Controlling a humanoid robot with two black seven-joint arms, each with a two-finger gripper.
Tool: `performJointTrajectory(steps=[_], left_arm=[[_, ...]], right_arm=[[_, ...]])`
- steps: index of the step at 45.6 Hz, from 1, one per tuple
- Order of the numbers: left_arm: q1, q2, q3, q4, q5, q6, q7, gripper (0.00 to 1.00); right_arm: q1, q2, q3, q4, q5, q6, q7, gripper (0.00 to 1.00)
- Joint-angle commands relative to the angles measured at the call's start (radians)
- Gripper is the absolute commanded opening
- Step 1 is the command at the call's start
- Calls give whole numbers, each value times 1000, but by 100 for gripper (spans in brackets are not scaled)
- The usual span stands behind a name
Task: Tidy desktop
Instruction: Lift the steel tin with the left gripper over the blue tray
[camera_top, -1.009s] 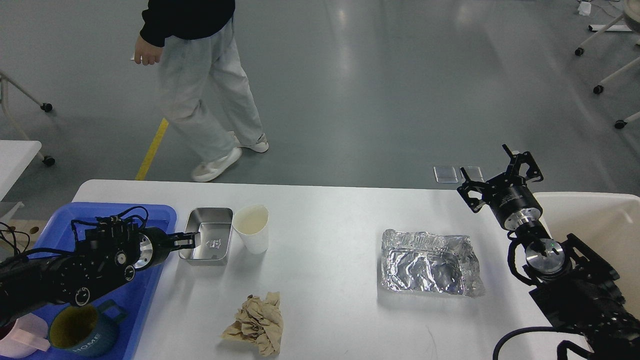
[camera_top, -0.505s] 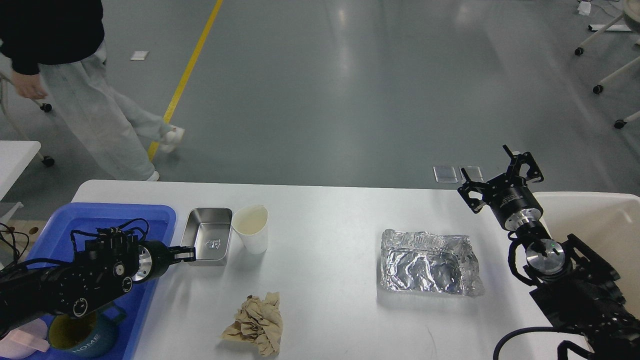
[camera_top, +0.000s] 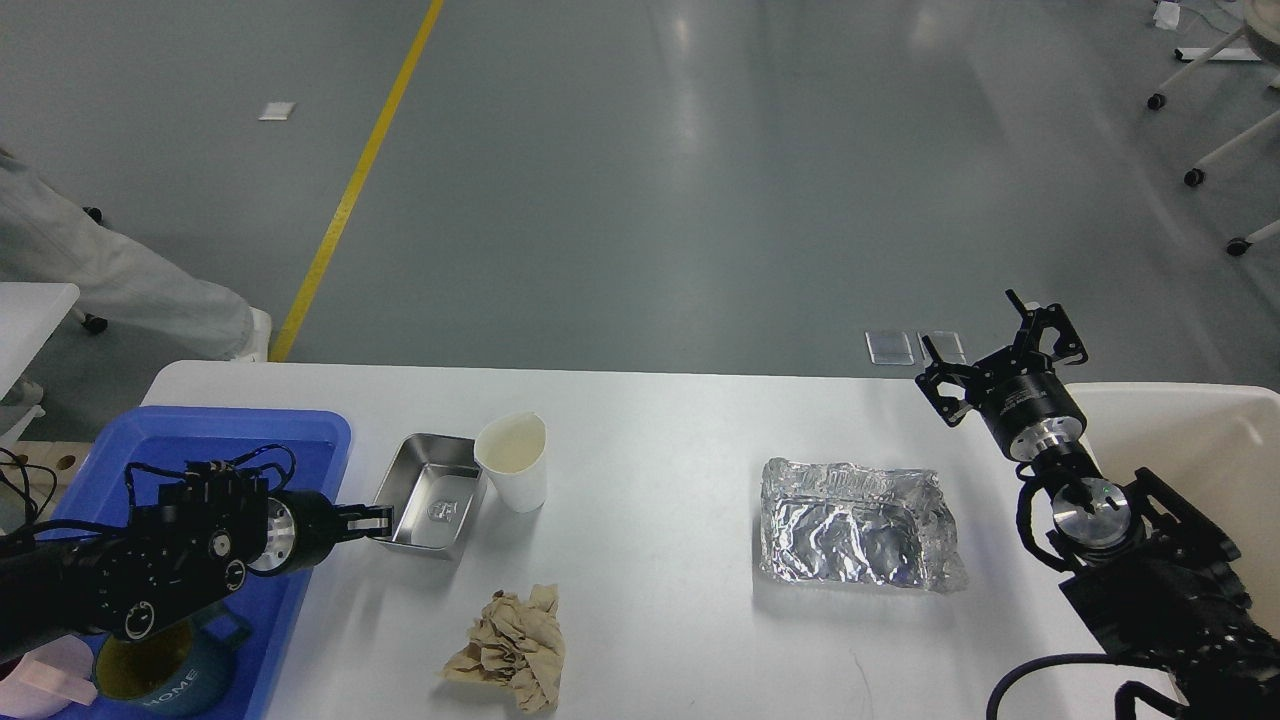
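The white counter (camera_top: 660, 480) fills the lower half of the frame. At lower left, the left gripper (camera_top: 372, 521) is closed on the near-left rim of the metal tin (camera_top: 432, 495), which sits tilted beside the paper cup (camera_top: 513, 461). At right, the right gripper (camera_top: 1000, 350) hangs with fingers spread, holding nothing, above the counter's far edge.

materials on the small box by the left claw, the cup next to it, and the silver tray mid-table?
Small rectangular silver box: looks like stainless steel, brushed sheen, crisp rolled rim. White tapered cup: probably paper, matte, with a slightly deformed rim. Crinkled silver tray: aluminium foil by its wrinkles and bright reflections.
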Motion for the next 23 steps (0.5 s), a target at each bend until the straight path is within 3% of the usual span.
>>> performJointTrajectory(steps=[1, 13, 17, 23], left_arm=[[-7, 70, -5, -50, 2, -1, -1, 0], [-52, 249, -22, -214, -1, -1, -7, 0], [-61, 292, -60, -278, -4, -8, -32, 0], [-61, 346, -144, -370, -4, -72, -35, 0]], right_arm=[[-1, 0, 0, 0, 1, 0, 0, 100], [-1, 2, 0, 2, 1, 0, 0, 100], [-3, 2, 0, 2, 1, 0, 0, 100], [-1, 2, 0, 2, 0, -2, 0, 100]])
